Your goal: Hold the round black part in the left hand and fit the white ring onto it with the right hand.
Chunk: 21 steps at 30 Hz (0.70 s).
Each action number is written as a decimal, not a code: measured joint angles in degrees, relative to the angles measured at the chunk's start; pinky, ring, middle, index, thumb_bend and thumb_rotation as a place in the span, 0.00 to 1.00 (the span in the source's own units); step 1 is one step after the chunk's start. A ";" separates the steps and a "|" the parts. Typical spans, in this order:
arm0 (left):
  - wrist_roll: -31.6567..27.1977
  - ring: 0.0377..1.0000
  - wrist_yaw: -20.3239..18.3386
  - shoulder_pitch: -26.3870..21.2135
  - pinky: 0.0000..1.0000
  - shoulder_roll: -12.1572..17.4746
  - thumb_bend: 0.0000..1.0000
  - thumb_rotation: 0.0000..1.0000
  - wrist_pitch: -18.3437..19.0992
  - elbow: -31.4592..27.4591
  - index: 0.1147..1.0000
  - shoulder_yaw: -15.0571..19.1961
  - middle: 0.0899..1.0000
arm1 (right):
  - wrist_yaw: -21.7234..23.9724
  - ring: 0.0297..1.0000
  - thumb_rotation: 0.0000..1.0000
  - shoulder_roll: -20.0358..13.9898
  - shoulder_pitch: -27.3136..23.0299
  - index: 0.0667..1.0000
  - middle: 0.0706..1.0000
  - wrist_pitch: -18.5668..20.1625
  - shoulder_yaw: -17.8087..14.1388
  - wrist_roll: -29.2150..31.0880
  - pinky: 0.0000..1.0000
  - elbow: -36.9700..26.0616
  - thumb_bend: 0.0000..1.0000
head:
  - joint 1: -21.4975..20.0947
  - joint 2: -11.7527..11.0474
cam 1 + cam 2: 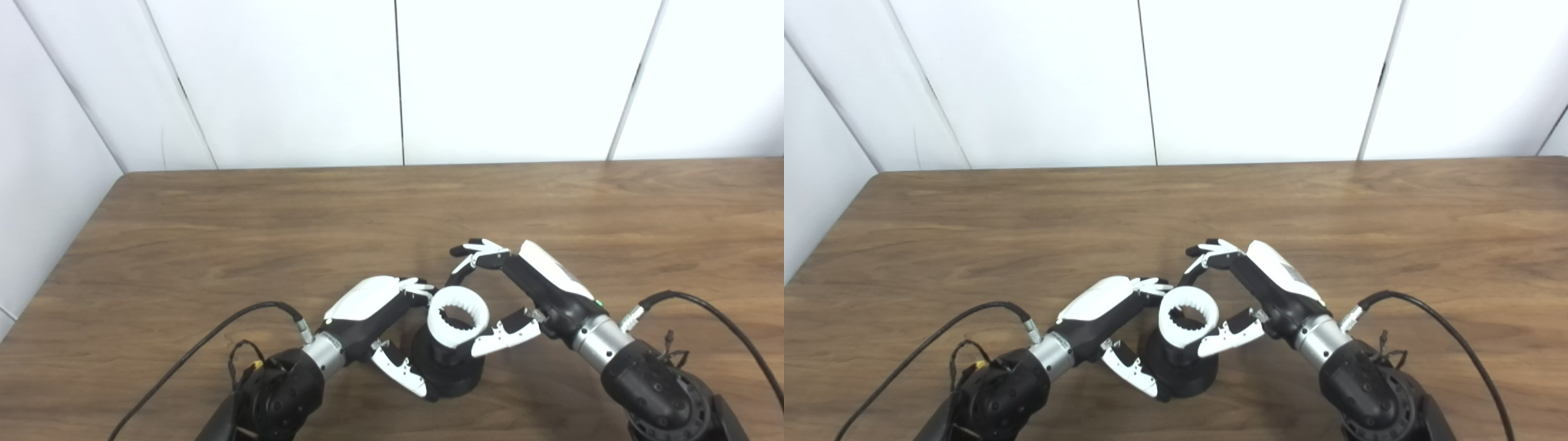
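Note:
The round black part (pixel 450 370) stands on the table near the front edge, at the centre. My left hand (pixel 373 306) is part open around it, fingers curled round its far side and thumb (pixel 401 370) against its near left side. The white ring (pixel 436 318), toothed on the inside, sits on top of the black part, tilted a little toward me. My right hand (pixel 539 282) is shut on the ring: its thumb (pixel 505 335) presses the ring's right rim and its fingers (pixel 474 254) arch over the far side. How deep the ring is seated is hidden.
The wooden table (pixel 245 233) runs back to white wall panels (pixel 392 79), with its left edge close to the left wall. Black cables (pixel 202 349) trail from both wrists across the front of the table.

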 measured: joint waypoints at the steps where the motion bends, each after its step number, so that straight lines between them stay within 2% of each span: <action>1: 0.00 0.96 0.00 0.00 0.98 -0.02 0.93 0.26 0.02 0.00 0.53 0.00 0.88 | 0.00 0.95 0.16 0.00 0.00 0.45 0.85 0.00 0.00 -0.01 0.90 0.00 0.52 | 0.00 0.00; 21: -0.05 0.96 -0.11 0.00 0.98 -0.26 0.92 0.25 0.57 0.00 0.54 0.02 0.88 | -0.07 0.96 0.16 0.08 0.77 0.45 0.85 -0.05 0.71 -0.23 0.90 0.48 0.52 | 0.53 0.35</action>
